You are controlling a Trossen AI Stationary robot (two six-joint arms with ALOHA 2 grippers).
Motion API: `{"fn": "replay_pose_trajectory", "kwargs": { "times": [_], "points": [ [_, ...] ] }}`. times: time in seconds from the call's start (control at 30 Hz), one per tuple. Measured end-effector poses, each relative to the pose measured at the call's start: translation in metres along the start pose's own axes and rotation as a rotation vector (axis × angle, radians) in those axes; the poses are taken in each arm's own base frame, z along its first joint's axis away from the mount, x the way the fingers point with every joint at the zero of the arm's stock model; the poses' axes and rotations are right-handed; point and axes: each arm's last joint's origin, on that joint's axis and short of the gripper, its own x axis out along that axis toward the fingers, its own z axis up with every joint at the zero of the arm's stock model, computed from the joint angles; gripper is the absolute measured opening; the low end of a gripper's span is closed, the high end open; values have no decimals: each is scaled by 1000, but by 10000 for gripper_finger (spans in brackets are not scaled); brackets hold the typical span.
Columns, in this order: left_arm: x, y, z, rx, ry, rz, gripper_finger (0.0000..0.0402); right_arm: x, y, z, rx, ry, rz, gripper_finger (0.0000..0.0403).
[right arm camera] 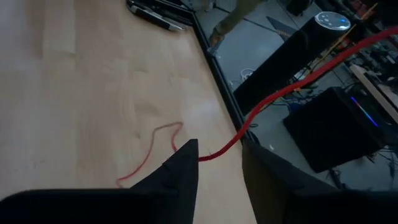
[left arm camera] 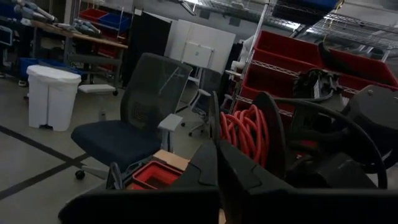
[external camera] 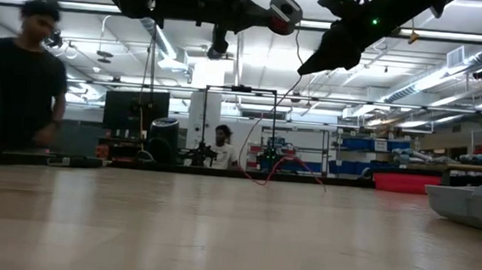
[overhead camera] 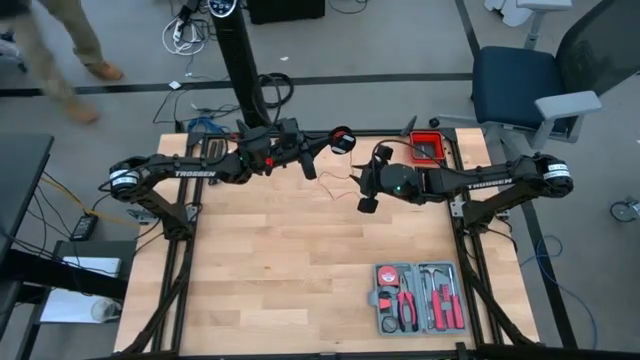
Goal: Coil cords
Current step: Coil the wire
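Here we see one red cord (right arm camera: pixel 273 102) running between the spread fingers of our right gripper (right arm camera: pixel 219 163); our left gripper (left arm camera: pixel 217 163) is pressed together beside one coiled spool (left arm camera: pixel 245 132).

person (external camera: pixel 24 69) blurred | tool case (external camera: pixel 472 205) cut by frame edge

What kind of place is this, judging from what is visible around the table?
Probably a robotics lab or workshop. Metal shelves with red bins stand behind an office chair, a grey tool case lies on the wooden table, and people work at screens beyond.
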Motion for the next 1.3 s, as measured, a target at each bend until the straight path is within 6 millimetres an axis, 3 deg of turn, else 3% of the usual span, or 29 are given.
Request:
{"fn": "replay_pose_trajectory", "kwargs": {
  "times": [0.13,0.33,0.67,0.93,1.07,1.3],
  "points": [
    [0,-1,0,0,1,-2,0,1,-1,0,4,-2,12,96],
    [0,-2,1,-1,-13,-7,0,2,-2,0,-1,-18,58,9],
    [0,-2,2,33,-20,-7,0,7,-3,6,23,-72,42,1],
    [6,-1,-11,51,-1,3,0,40,7,30,-20,-31,24,1],
    [5,-1,-8,50,-13,2,0,41,3,44,-2,-66,-13,0],
    [5,1,-12,104,19,48,0,38,-1,51,41,-60,-16,0]
  ]
}}
